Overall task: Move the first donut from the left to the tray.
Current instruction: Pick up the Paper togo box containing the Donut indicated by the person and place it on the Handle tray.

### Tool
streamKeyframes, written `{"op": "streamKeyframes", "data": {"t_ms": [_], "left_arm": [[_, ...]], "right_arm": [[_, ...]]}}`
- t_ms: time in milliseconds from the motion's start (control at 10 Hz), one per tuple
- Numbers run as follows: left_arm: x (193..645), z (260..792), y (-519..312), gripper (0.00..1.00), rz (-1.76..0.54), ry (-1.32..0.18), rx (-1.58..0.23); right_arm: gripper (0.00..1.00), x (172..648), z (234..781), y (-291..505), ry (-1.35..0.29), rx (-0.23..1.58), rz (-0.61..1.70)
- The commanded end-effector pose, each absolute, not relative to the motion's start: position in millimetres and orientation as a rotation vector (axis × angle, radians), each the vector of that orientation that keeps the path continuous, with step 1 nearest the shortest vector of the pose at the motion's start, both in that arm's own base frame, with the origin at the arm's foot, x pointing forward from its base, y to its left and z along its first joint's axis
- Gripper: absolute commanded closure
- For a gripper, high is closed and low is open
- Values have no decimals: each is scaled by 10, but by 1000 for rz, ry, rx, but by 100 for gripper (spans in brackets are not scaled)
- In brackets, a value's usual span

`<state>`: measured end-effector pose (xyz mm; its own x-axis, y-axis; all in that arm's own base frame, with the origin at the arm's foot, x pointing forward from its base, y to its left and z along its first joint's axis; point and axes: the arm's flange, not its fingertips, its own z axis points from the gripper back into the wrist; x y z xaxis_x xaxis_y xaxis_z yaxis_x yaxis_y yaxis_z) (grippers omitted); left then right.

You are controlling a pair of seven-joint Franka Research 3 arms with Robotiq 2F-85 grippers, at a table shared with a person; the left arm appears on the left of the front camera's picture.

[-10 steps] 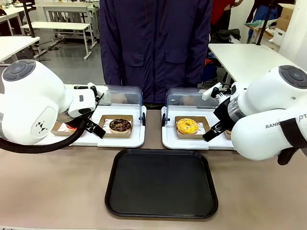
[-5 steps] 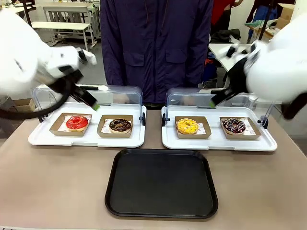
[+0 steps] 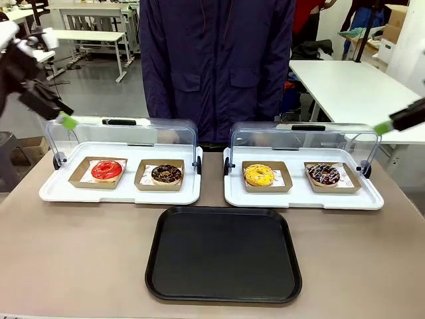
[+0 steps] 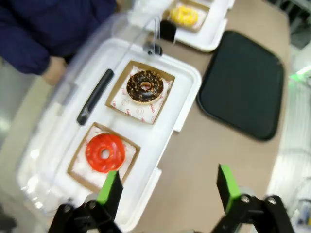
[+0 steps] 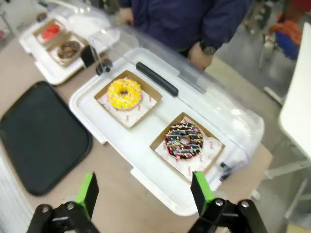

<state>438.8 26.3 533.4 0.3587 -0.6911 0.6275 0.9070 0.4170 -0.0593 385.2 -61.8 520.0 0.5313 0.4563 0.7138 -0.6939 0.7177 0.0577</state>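
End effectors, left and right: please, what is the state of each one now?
Left end effector: open, holding nothing.
Right end effector: open, holding nothing.

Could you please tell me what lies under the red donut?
The red donut sits in a small brown cardboard tray lined with white paper, on a white tray. The donut covers whatever lies directly beneath it.

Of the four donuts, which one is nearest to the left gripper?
The red-iced donut, at the row's left end, on the side where the open left gripper hangs. The chocolate donut, the yellow donut and the sprinkled donut lie farther right.
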Motion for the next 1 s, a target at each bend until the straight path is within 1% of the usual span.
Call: {"op": "streamKeyframes", "data": {"t_ms": [0,100,400,700,900], "left_arm": [[4437,5163,751,0,-1137,-650,-558],[4395,5080,997,0,-1147,-685,-579],[4260,4849,1538,0,-1159,-839,-624],[4217,4663,1901,0,-1136,-976,-680],[4275,4632,1945,0,-1105,-970,-684]], "right_arm": [[0,3849,4985,-1047,-799,481,779],[0,3780,4889,-1203,-851,537,812],[0,3659,4677,-1535,-969,611,836],[0,3649,4658,-1632,-1037,630,843],[0,3626,4651,-1659,-1031,644,818]]}}
